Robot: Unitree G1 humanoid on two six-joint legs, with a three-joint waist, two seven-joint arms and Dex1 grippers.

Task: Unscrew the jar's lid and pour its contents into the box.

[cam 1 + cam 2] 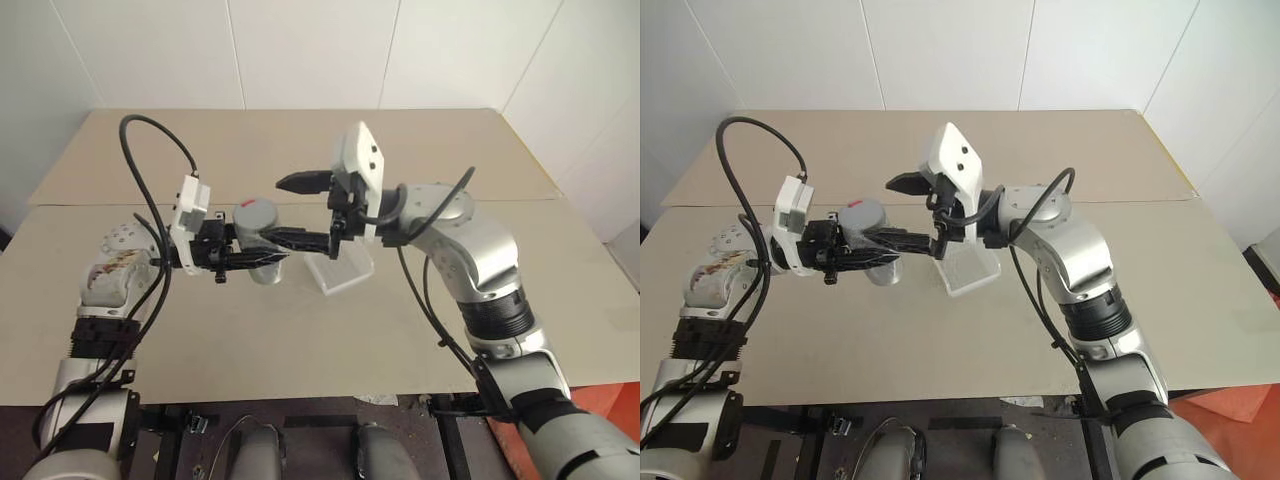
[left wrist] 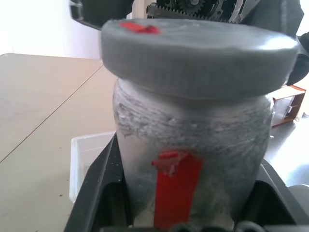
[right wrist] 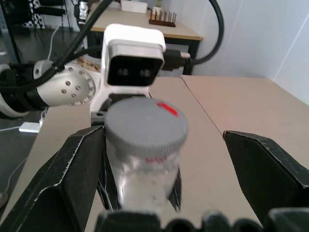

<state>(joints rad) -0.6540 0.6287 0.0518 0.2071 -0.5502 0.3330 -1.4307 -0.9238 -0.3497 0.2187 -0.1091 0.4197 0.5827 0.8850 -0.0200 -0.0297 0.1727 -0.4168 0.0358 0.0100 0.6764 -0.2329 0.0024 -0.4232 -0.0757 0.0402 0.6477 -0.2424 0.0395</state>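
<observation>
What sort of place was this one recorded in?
Probably a lab or office workroom: a plain beige table against white panelled walls, and in the right wrist view another desk and chairs behind.

A pale beige worktop (image 1: 300, 340) is seen, made of two flat boards laid edge to edge, with the seam running across just beyond the claws. A white wall is met by its far edge. One thing is seen lying directly on it: the box (image 1: 343, 270) of clear, whitish plastic, set beneath the right claw (image 1: 300, 210) and just beside the tip of the left claw (image 1: 290, 248), on the near board. Whether anything lies inside the box cannot be told. The jar is held above the surface, not on it.
</observation>
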